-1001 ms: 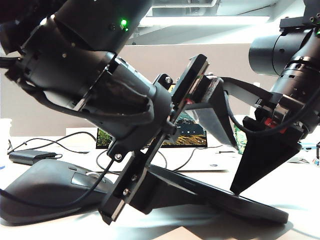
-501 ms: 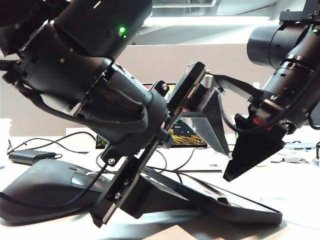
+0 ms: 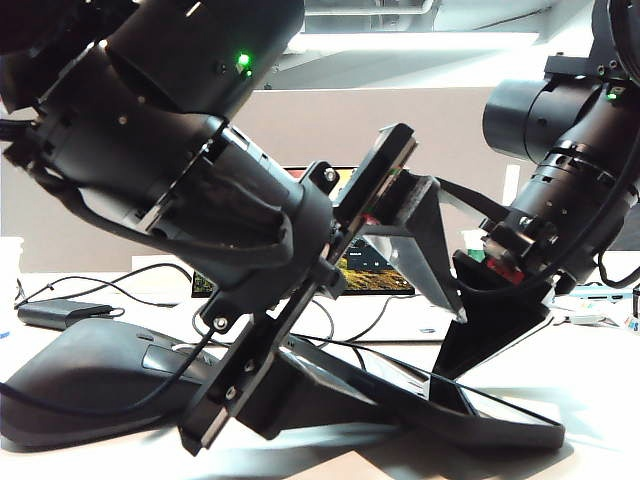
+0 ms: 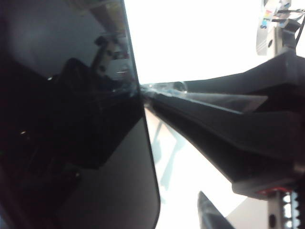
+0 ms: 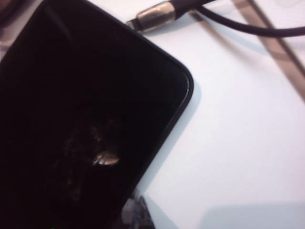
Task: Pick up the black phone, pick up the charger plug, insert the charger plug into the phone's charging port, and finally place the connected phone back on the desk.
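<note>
Two grippers crowd the black phone [image 3: 500,415], low on the counter [image 3: 600,380] at 5 o'clock.

At 9 o'clock of the phone, the left gripper [image 3: 400,345] spreads wide, its lower finger seemingly under the phone's raised end. At 1 o'clock, the right gripper [image 3: 450,385] is pinched closed, empty, tip at the screen. We judge the phone stiff, glossy and slippery, best taken by its matte long edges. The charger plug [image 5: 155,16] lies beside the phone's edge, its cable limp. We cannot see the charging port or any firm hold.
</note>
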Available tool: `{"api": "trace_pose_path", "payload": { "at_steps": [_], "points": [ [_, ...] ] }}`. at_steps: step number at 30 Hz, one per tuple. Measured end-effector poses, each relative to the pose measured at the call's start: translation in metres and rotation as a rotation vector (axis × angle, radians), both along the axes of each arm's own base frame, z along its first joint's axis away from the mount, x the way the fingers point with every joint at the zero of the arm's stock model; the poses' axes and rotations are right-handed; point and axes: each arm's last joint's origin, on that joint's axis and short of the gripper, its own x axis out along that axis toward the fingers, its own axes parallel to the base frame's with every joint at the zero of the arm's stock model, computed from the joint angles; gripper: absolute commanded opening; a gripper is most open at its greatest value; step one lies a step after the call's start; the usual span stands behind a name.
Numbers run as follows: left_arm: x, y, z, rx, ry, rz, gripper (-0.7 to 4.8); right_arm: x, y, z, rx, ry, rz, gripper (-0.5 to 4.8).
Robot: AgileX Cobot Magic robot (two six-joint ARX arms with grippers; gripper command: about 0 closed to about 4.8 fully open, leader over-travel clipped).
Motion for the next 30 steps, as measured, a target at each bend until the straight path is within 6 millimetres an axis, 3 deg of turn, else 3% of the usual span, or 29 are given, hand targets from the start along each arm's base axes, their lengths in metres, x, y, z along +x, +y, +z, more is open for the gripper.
{"api": "trace_pose_path", "payload": {
  "at_steps": [17,19,20,21,25,28,30],
  "points": [
    [-0.0006,0.0001,-0.0005,-0.010,0.034,0.002,3.31,-0.0035,0.0009,0.0001,0.077,0.042,0.076,-0.01],
    [-0.0006,0.0000,-0.0004,-0.011,0.035,0.003,2.78,-0.0038,0.0010,0.0000,0.079,0.046,0.077,-0.01],
    [-0.0006,0.0000,-0.0004,-0.012,0.034,0.003,1.85,-0.0040,0.0009,-0.0001,0.078,0.049,0.078,-0.01],
    [-0.0005,-0.0001,-0.0002,-0.013,0.033,0.003,1.45,-0.0044,0.0009,-0.0002,0.076,0.052,0.078,-0.01],
    [-0.0005,-0.0001,-0.0003,-0.014,0.035,0.004,1.27,-0.0044,0.0008,0.0000,0.076,0.052,0.078,-0.01],
    [-0.0006,0.0000,-0.0003,-0.013,0.034,0.003,0.38,-0.0044,0.0007,0.0000,0.076,0.052,0.078,-0.01],
    [-0.0008,0.0004,-0.0010,-0.011,0.050,0.012,0.12,-0.0043,0.0006,0.0003,0.076,0.051,0.077,-0.01]
  ]
}}
